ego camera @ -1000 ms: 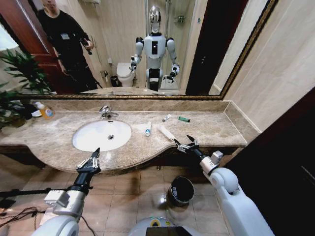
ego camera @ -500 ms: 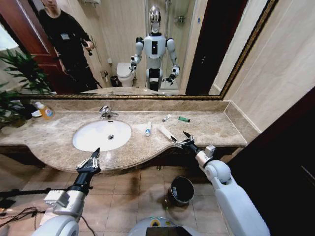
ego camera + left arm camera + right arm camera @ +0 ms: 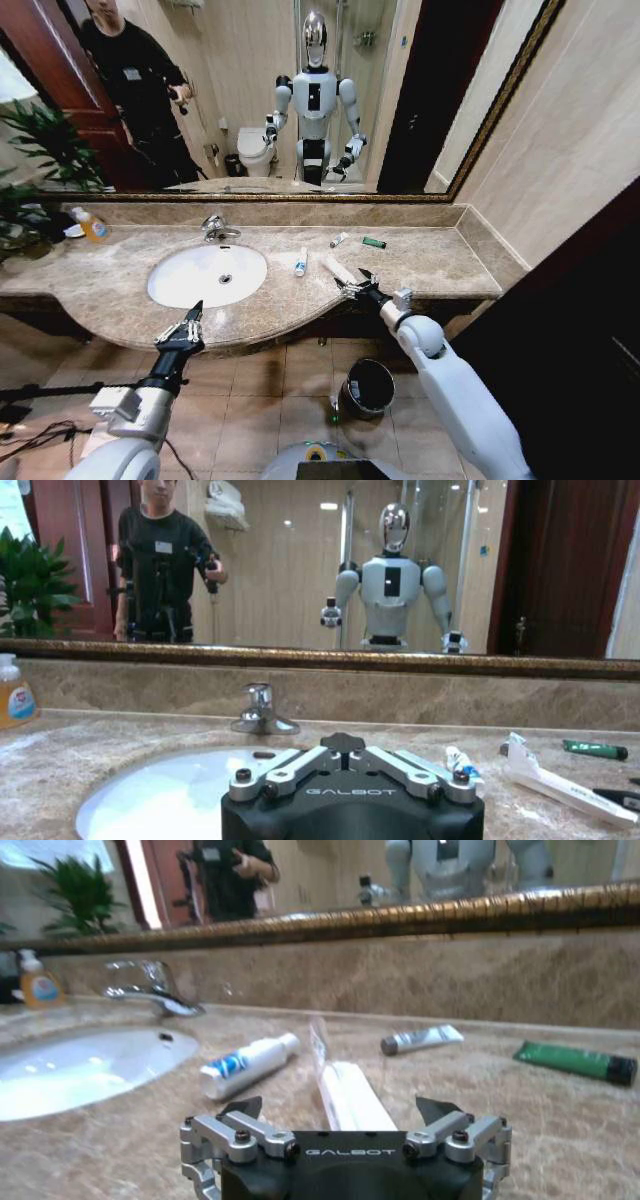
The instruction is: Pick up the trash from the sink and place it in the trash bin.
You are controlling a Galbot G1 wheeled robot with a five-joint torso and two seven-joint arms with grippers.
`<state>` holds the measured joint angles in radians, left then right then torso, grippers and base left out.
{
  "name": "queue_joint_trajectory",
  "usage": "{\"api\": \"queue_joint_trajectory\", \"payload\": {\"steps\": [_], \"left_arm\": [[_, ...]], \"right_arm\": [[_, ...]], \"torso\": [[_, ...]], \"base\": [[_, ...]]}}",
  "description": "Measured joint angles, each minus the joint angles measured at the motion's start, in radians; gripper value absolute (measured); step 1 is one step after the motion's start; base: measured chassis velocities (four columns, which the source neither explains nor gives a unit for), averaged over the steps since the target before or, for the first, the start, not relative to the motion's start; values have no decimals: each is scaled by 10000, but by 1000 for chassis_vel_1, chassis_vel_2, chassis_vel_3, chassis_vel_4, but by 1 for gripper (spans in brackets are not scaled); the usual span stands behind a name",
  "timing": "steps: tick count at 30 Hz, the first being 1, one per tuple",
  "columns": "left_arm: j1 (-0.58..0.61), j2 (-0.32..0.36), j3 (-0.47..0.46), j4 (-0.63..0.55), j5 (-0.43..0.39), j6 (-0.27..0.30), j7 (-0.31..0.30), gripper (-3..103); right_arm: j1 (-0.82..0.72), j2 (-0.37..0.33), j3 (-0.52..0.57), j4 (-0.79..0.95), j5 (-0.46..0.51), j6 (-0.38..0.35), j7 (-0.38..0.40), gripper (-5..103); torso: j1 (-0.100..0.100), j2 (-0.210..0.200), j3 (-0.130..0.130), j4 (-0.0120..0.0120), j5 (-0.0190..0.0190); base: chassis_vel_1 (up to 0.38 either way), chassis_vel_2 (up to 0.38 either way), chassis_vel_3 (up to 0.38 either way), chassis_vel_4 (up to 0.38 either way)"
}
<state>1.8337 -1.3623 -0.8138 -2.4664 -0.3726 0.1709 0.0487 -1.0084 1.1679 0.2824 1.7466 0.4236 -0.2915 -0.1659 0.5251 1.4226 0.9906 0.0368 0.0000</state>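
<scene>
On the left we see the left claw [image 3: 193,322] shut, hanging at the front edge of the worktop [image 3: 440,262] before the sink [image 3: 207,275]. Beside the basin lies a white tube with blue marks [image 3: 300,262], then a long white packet [image 3: 336,270], a small tube [image 3: 339,240] and a green packet [image 3: 373,243]. The right claw [image 3: 352,288] is open at the near end of the long white packet, and the trash bin [image 3: 369,387] stands on the floor below.

Lighting: warm, even indoor light. Glare: bright patches on the white sink [image 3: 207,275] and glossy worktop [image 3: 430,262]. Head view: bowed at edges (wide lens), dark lower right. Right wrist view: soft, blurred background.
</scene>
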Motion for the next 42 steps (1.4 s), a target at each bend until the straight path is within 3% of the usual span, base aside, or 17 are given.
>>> {"api": "queue_joint_trajectory", "payload": {"steps": [10, 12, 20, 25, 27, 34, 36, 38, 42], "left_arm": [[0, 0, 0, 0, 0, 0, 0, 0], [0, 0, 0, 0, 0, 0, 0, 0], [0, 0, 0, 0, 0, 0, 0, 0], [0, 0, 0, 0, 0, 0, 0, 0], [0, 0, 0, 0, 0, 0, 0, 0], [0, 0, 0, 0, 0, 0, 0, 0], [0, 0, 0, 0, 0, 0, 0, 0], [0, 0, 0, 0, 0, 0, 0, 0], [0, 0, 0, 0, 0, 0, 0, 0]], "right_arm": [[356, 16, -198, -360, -10, -623, -48, 100], [419, 39, -266, -476, -84, -626, -53, 91], [479, 93, -328, -742, -400, -364, -81, 70], [518, 100, -318, -783, -460, -224, -84, 42], [518, 103, -312, -782, -460, -212, -79, 42], [464, 117, -281, -745, -484, -138, -64, 10], [455, 120, -280, -738, -488, -136, -61, 10], [423, 122, -280, -700, -509, -113, -56, 1], [375, 122, -271, -601, -512, -87, -39, 0]], "torso": [[0, 0, 0, 0, 0], [0, 0, 0, 0, 0], [0, 0, 0, 0, 0], [0, 0, 0, 0, 0], [0, 0, 0, 0, 0], [0, 0, -1, 0, 0], [0, 0, -1, 0, 0], [0, 0, 0, 0, 0], [0, 0, 0, 0, 0]], "base": [[0, 0, 0, 0], [0, 0, 0, 0], [0, 0, 0, 0], [0, 0, 0, 0], [0, 0, 0, 0], [0, 0, 0, 0], [0, 0, 0, 0], [0, 0, 0, 0], [0, 0, 0, 0]]}}
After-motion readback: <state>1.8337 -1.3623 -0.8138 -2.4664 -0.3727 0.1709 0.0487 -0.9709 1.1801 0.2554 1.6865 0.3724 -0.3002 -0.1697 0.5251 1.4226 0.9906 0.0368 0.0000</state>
